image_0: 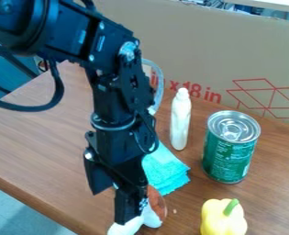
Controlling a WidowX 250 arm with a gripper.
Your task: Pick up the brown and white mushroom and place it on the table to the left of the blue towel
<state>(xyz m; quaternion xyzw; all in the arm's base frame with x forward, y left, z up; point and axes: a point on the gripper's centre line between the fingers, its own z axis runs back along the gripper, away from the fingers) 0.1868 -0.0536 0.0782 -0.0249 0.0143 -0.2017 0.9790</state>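
A black robot arm [113,41] slants in from the upper left, a dark cable [58,94] looped beside it, its gripper [113,206] pointing downward at lower center, though its exact tilt is hard to judge here.

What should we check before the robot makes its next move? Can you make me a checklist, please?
1. Green can standing up: ok, it is upright.
2. White bottle standing up: ok, it is upright too.
3. Yellow pepper away from the gripper: ok, there is a gap between them.
4. Clear view of the white-and-brown thing: not ok, the gripper hides part of it.
5. Gripper holding that thing: cannot tell, the spot where they meet is hidden.
6. Teal cloth free of the arm: cannot tell, the arm covers one side.
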